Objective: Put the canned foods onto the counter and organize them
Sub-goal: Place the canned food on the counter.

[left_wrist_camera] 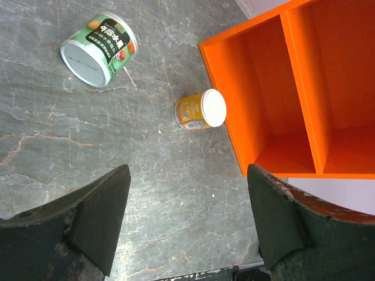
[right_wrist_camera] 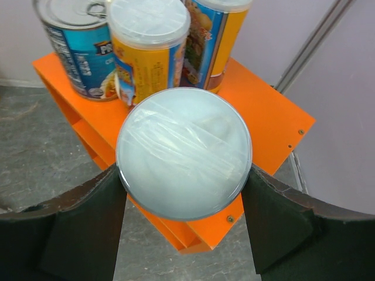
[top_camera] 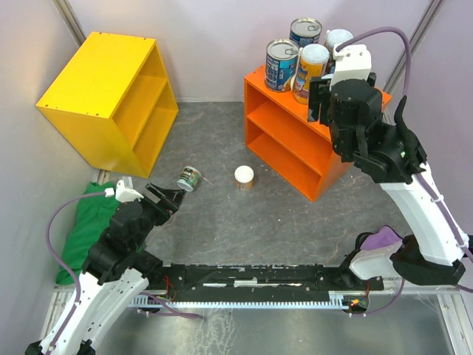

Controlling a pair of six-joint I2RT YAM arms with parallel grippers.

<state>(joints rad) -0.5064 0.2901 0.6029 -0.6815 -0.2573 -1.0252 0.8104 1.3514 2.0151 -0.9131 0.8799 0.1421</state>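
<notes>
The orange counter (top_camera: 284, 140) stands at the back right. On its top are two blue-labelled tins (top_camera: 281, 65) (top_camera: 305, 32) and two slim white-lidded cans (top_camera: 313, 70) (top_camera: 338, 41). My right gripper (right_wrist_camera: 183, 175) is shut on a pale-lidded can (right_wrist_camera: 184, 152) over the counter's top (right_wrist_camera: 269, 117), just in front of a slim can (right_wrist_camera: 149, 47). I cannot tell whether the held can rests on the top. My left gripper (left_wrist_camera: 187, 175) is open and empty, well above the floor. Ahead of it a green-labelled can (left_wrist_camera: 99, 50) lies on its side and a small yellow can (left_wrist_camera: 201, 109) sits beside the counter (left_wrist_camera: 281, 88).
A yellow cabinet (top_camera: 111, 96) stands upright at the back left. A green cloth (top_camera: 85, 222) lies beside my left arm and a purple cloth (top_camera: 384, 240) beside my right arm's base. A black rail (top_camera: 251, 285) runs along the near edge.
</notes>
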